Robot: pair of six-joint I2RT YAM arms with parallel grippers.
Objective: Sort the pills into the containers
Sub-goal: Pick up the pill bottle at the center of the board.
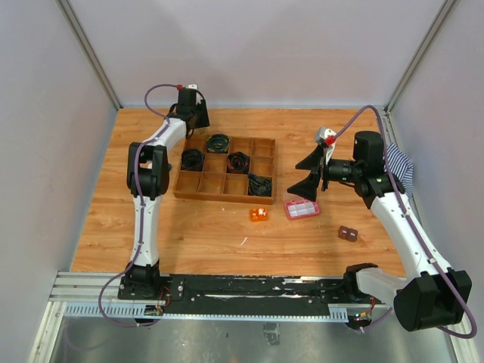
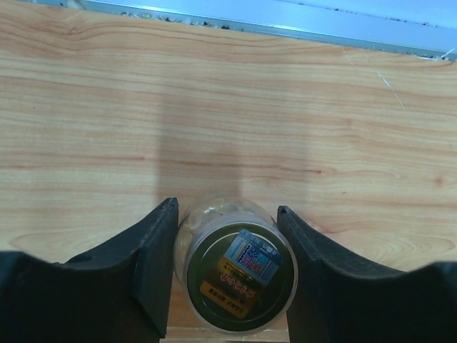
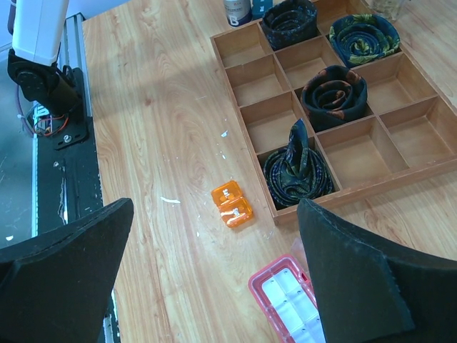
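Note:
In the left wrist view a clear vial with a dark labelled lid lies on the wood. My left gripper is shut on it, one black finger against each side. From above, that gripper sits behind the wooden tray's back left corner. My right gripper hovers open and empty over the table right of the tray. Below it lies the flat pink box, also visible from above. A small bottle with a pale cap stands beyond the tray. I cannot make out loose pills.
The wooden compartment tray holds several dark coils. A small orange block lies before it, and a small brown piece further right. A striped cloth hangs at the right wall. Grey walls enclose the table.

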